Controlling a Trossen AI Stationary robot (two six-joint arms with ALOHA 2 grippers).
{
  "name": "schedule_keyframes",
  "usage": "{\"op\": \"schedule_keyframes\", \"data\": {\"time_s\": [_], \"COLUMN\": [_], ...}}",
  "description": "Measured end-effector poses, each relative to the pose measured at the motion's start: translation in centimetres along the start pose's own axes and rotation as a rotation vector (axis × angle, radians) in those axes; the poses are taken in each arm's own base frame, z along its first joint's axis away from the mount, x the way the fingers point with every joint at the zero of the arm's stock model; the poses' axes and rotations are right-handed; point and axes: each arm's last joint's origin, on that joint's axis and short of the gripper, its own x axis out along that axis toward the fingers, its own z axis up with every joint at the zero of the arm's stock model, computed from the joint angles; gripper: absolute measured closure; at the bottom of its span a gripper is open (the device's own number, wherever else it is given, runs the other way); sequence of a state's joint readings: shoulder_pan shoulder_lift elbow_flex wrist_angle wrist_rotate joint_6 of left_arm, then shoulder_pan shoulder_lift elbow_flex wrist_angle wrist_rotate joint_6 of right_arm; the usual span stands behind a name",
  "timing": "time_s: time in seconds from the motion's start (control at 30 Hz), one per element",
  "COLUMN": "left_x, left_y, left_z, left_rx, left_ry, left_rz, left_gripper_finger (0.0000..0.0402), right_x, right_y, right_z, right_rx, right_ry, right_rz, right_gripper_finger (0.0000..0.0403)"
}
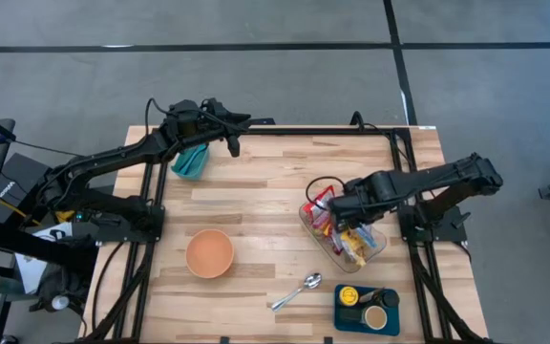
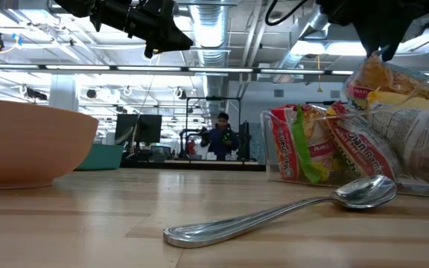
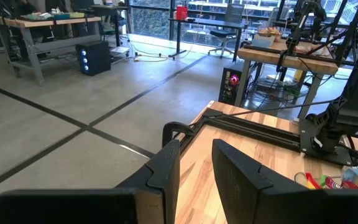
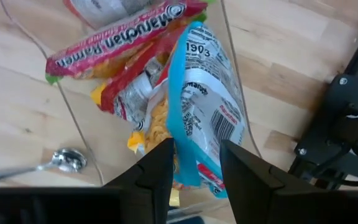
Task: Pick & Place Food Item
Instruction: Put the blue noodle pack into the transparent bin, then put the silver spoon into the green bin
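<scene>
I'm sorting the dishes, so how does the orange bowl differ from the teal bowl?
The orange bowl is salmon-coloured, while the teal bowl is blue-green. The orange bowl sits in the open near the spoon; the teal bowl lies at the table's far edge, partly under the left arm. Both rest on the wooden table.

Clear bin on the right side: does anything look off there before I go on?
The ramen packets overfill the clear bin, jumbled and poking above its rim. The right gripper is over them with fingers apart. Nothing looks spilled; the spoon lies loose on the table.

Pale matt wood-plank table [image 1: 265,205], polished metal spoon [image 2: 274,214], glossy crinkled plastic ramen packets [image 4: 185,93], smooth matt orange bowl [image 1: 209,253]
</scene>
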State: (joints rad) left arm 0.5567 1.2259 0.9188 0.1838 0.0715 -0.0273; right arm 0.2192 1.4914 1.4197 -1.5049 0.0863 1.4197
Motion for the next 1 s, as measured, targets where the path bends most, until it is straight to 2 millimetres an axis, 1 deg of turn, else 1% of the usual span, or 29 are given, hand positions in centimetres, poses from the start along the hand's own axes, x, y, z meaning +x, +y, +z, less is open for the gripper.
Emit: {"op": "schedule_keyframes", "data": {"time_s": [0.23, 0.33, 0.5, 0.6, 0.7, 1.0], "left_x": [0.0, 0.0, 0.0, 0.0, 0.0, 0.0], "left_y": [0.0, 0.0, 0.0, 0.0, 0.0, 0.0], "left_z": [0.0, 0.0, 0.0, 0.0, 0.0, 0.0], "left_rx": [0.0, 0.0, 0.0, 0.0, 0.0, 0.0], "left_ry": [0.0, 0.0, 0.0, 0.0, 0.0, 0.0], "left_rz": [0.0, 0.0, 0.0, 0.0, 0.0, 0.0], "left_gripper_finger": [0.0311, 0.0311, 0.0311, 0.0311, 0.0311, 0.0311], "right_x": [0.0, 0.0, 0.0, 0.0, -0.5, -3.7], "right_y": [0.1, 0.2, 0.3, 0.3, 0.4, 0.7], "right_z": [-0.1, -0.1, -0.1, -0.1, 0.0, 0.3], "right_rx": [-0.116, -0.156, -0.199, -0.206, -0.209, -0.205], "right_ry": [0.052, 0.072, 0.083, 0.083, 0.078, 0.037], "right_rz": [0.017, 0.038, 0.048, 0.052, 0.071, 0.188], "right_gripper_finger": [0.0274, 0.0258, 0.0217, 0.0204, 0.0205, 0.0244]}}
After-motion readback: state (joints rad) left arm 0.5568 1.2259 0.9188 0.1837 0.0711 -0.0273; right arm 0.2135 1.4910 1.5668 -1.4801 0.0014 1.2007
